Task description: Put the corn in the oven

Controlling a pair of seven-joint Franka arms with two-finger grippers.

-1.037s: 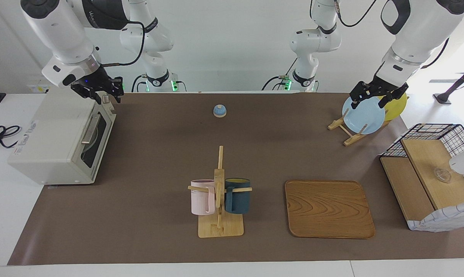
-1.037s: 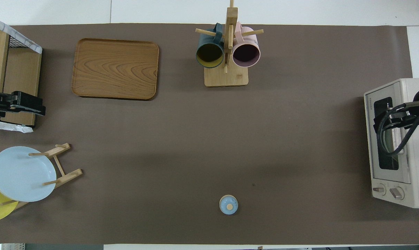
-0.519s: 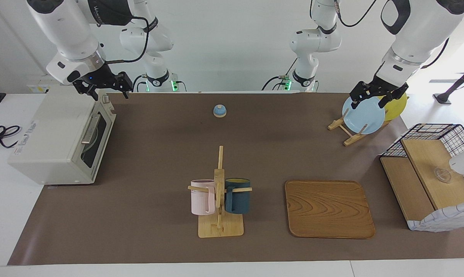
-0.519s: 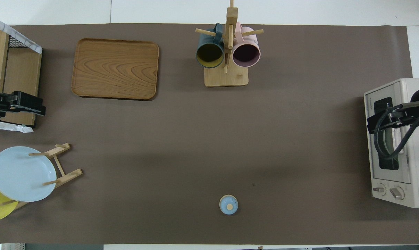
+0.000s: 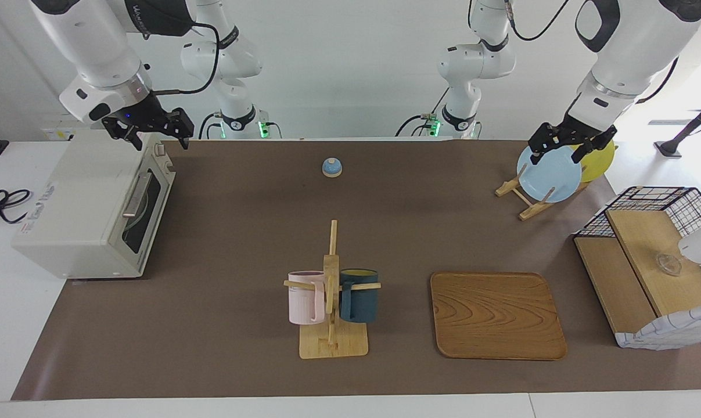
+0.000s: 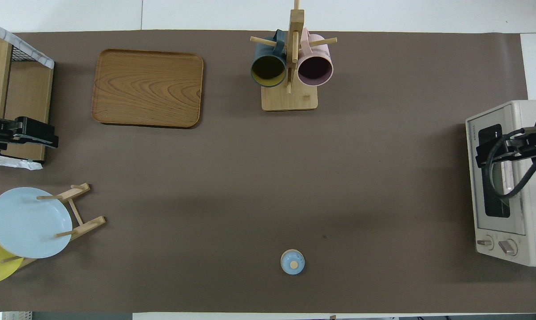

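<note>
**A:** Looking for the bright yellow tapered corn cob, I can't find it in either view. Is it anywhere on the brown table?

**B:** No, nowhere in the open. The boxy off-white toaster oven sits at nine o'clock in the facing view. Its dark glass door is shut, with the metal bar handle across it. Something pale and rounded shows through the glass, but I can't tell what it is. If the cob is inside, it's hidden.

**A:** And the tool?

**B:** The right gripper hangs over the oven's top corner nearest the robots, at ten o'clock. Its fingers are spread and it holds nothing. So I can't place the cob relative to the gripper, beyond saying it isn't between the fingers. The left gripper waits at two o'clock near the wooden shelf by the wire basket, also spread and empty.

**A:** How would the cob handle, if it turned up?

**B:** My guess is light and stiff, not fragile, but smooth enough to slip. I'd pinch it across the thick middle, not the tapered tip, where it could squirt out of the fingers.
</note>
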